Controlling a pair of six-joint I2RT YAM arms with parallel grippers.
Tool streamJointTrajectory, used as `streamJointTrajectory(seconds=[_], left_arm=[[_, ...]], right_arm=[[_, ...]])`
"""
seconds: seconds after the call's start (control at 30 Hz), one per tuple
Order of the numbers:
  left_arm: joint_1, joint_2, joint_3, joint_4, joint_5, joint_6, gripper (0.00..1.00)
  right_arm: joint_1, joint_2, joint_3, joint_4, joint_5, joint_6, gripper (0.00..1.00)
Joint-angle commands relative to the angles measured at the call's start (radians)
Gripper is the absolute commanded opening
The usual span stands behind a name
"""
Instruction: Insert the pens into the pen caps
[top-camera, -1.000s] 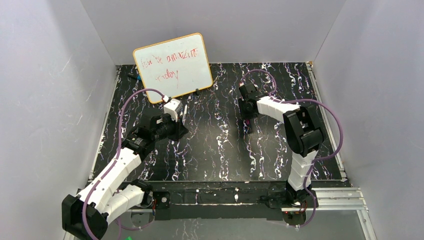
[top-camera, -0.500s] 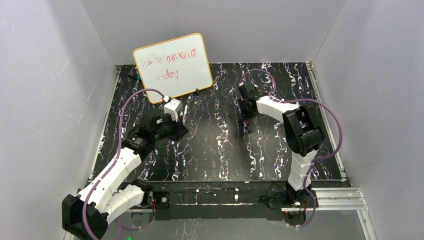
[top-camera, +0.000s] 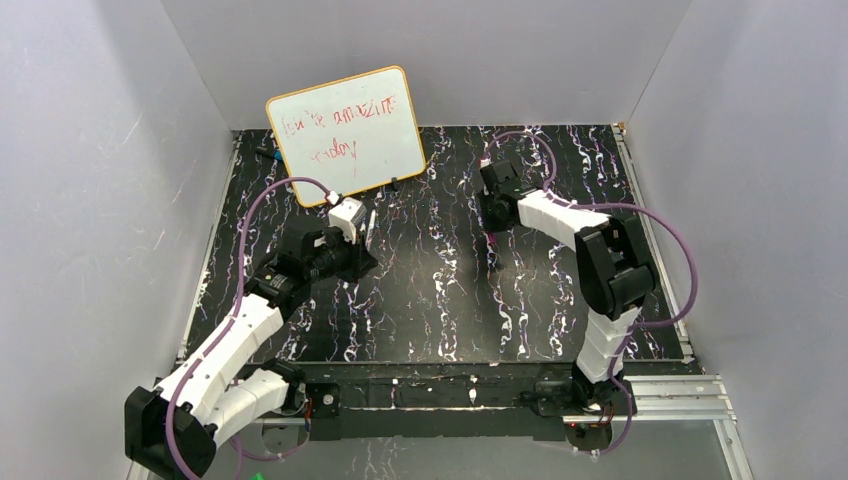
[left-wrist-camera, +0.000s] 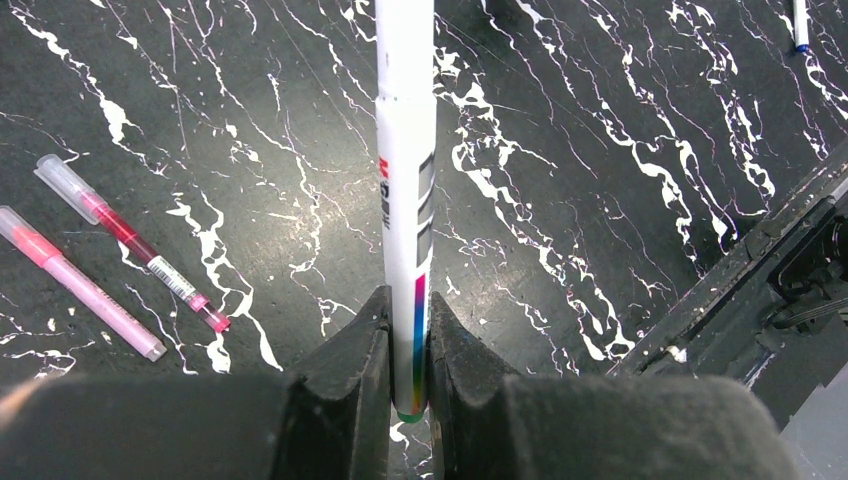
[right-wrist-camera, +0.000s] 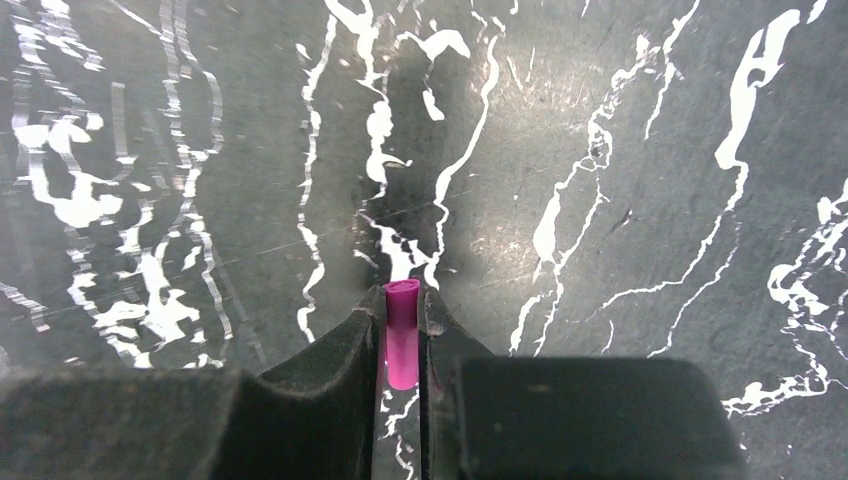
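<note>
My left gripper (left-wrist-camera: 407, 300) is shut on a white-bodied pen (left-wrist-camera: 405, 180) with a rainbow stripe. The pen points away from the jaws and its far end runs out of the left wrist view. In the top view this gripper (top-camera: 365, 240) is left of centre, below the whiteboard. My right gripper (right-wrist-camera: 403, 295) is shut on a stubby magenta pen cap (right-wrist-camera: 402, 335), held above the marbled table. In the top view that gripper (top-camera: 492, 222) is at the centre-right back. Two thin pink-red pens (left-wrist-camera: 130, 255) (left-wrist-camera: 85, 285) lie side by side on the table to the left.
A small whiteboard (top-camera: 347, 133) with red writing stands at the back left. A blue-tipped marker (left-wrist-camera: 800, 25) lies far off in the left wrist view. A black rail (left-wrist-camera: 760, 260) crosses that view's right side. Grey walls enclose the black marbled table (top-camera: 430, 300).
My right arm has shifted slightly toward the back of the table with the cap held. My left arm and its pen have not moved.
</note>
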Motion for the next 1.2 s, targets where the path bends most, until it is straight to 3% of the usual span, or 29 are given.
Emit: streamJointTrajectory(seconds=[0.0,0.17,0.3,0.57,0.77,1.17], left_arm=[[0.000,0.014,-0.003,-0.014,0.028,0.007,0.00],[0.000,0.018,-0.005,-0.003,0.062,-0.004,0.00],[0.000,0.018,-0.021,0.062,0.184,-0.045,0.00],[-0.040,0.001,-0.118,0.383,0.441,-0.290,0.00],[-0.090,-0.014,-0.206,0.707,0.474,-0.506,0.00],[-0.202,0.082,-0.115,0.815,0.448,-0.531,0.00]], right_arm=[[-0.003,-0.132,0.025,0.025,-0.045,0.014,0.06],[-0.003,-0.244,0.029,0.073,-0.139,0.041,0.05],[0.000,-0.355,0.027,0.162,-0.250,0.096,0.05],[0.023,-0.567,-0.079,0.546,-0.493,0.246,0.07],[0.054,-0.631,-0.178,0.832,-0.551,0.395,0.07],[0.231,-0.645,-0.178,0.925,-0.538,0.395,0.10]])
